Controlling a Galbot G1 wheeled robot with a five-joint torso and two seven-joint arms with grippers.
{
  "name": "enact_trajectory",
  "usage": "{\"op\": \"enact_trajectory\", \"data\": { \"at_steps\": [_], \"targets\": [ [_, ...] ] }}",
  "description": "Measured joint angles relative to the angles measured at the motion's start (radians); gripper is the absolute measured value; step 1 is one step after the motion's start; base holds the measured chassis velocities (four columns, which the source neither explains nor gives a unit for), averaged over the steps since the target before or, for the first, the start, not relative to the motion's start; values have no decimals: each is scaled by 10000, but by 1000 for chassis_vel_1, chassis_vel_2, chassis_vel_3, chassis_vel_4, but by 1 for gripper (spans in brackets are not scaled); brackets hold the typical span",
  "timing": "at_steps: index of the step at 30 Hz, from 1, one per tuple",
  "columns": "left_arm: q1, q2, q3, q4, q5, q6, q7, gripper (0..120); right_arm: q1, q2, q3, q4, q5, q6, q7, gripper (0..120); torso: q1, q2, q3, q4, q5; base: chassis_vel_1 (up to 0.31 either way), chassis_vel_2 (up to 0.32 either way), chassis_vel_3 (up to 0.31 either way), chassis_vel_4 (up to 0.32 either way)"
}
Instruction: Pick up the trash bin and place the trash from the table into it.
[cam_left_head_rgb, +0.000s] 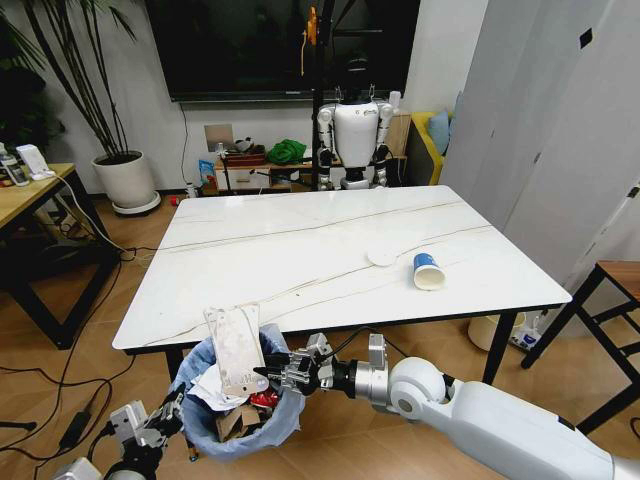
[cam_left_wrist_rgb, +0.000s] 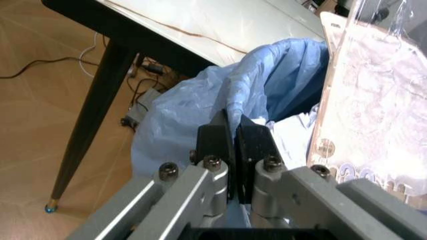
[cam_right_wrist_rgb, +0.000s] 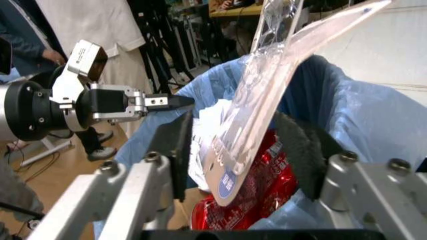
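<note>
The trash bin (cam_left_head_rgb: 235, 415), lined with a light blue bag, stands on the floor by the near edge of the table (cam_left_head_rgb: 250, 250). My left gripper (cam_left_head_rgb: 172, 408) is shut on the bag's rim (cam_left_wrist_rgb: 267, 80), its fingertips (cam_left_wrist_rgb: 223, 125) pinched on the plastic. A clear plastic pack (cam_left_head_rgb: 237, 348) stands upright in the bin among white paper and a red can (cam_right_wrist_rgb: 257, 192). My right gripper (cam_left_head_rgb: 285, 375) sits over the bin's mouth, open, with the pack (cam_right_wrist_rgb: 267, 95) between its spread fingers (cam_right_wrist_rgb: 179, 150), touching neither. A blue-and-white paper cup (cam_left_head_rgb: 428, 272) lies on its side on the table beside a small white round piece (cam_left_head_rgb: 381, 257).
A light wooden desk (cam_left_head_rgb: 25, 200) stands to the left with cables on the floor near it. A potted plant (cam_left_head_rgb: 125, 180) and a white humanoid robot (cam_left_head_rgb: 355, 135) are behind the table. A dark stool (cam_left_head_rgb: 610, 285) stands at the right.
</note>
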Motion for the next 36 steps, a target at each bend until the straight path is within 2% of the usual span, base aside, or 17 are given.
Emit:
{"op": "enact_trajectory", "data": {
  "at_steps": [5,7,9,23,33,36],
  "targets": [
    [4,25,-70,-1,-26,-9,1,0,67,-131,7,18,-8,4,-67,71,0,0,0,0,0,0,0,0,0],
    [5,27,-70,-2,-28,-10,1,0,71,-146,10,22,-8,4,-73,71,0,0,0,0,0,0,0,0,0],
    [9,35,-71,-13,-32,-11,3,0,79,-219,37,41,-10,3,-91,81,0,0,0,0,1,0,0,0,0],
    [183,-45,-140,-152,36,-55,87,0,-177,-903,864,122,-142,60,-229,83,-2,0,0,0,0,0,0,0,0],
    [601,-273,-208,-472,317,-148,220,0,-745,-1266,2586,-280,-291,175,-303,83,-2,0,0,1,3,0,0,0,0],
    [745,-331,-202,-605,442,-165,277,0,-1220,-1366,3629,-511,-308,175,-149,84,-1,0,0,-2,2,0,0,0,0]
  ]
}}
